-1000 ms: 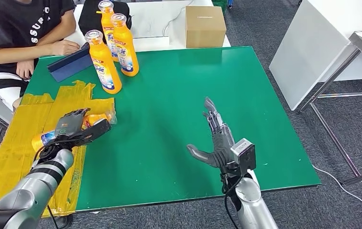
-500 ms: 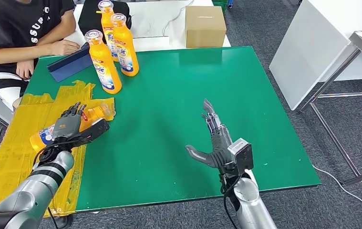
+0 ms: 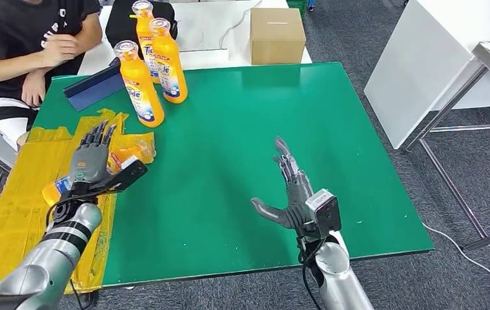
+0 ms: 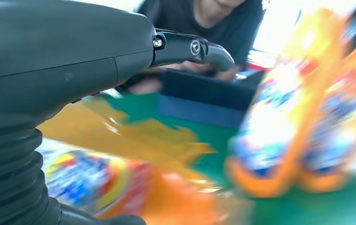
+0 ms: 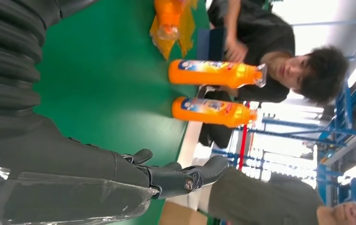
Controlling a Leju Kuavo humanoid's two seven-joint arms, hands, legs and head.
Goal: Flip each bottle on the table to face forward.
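One orange detergent bottle (image 3: 128, 155) lies on its side on the yellow taped patch (image 3: 10, 213), cap toward the table's middle. My left hand (image 3: 91, 159) is raised over its middle with fingers straight and spread, holding nothing. The left wrist view shows this lying bottle (image 4: 91, 187) blurred just under the hand. Three more orange bottles stand upright at the far left: the nearest (image 3: 140, 87), one behind it (image 3: 168, 61) and the farthest (image 3: 144, 26). My right hand (image 3: 294, 191) hovers open, empty, over the green table (image 3: 242, 129) near its front edge.
A blue flat case (image 3: 93, 87) lies beside the standing bottles. A seated person (image 3: 22, 39) leans at the far left corner. A cardboard box (image 3: 277, 35) and a black bag (image 3: 121, 22) sit on the white table behind. Another white table (image 3: 423, 58) stands at the right.
My left hand has risen over the lying bottle and its fingers now point up and apart. The person's hand has lifted off the table. My right hand has barely moved.
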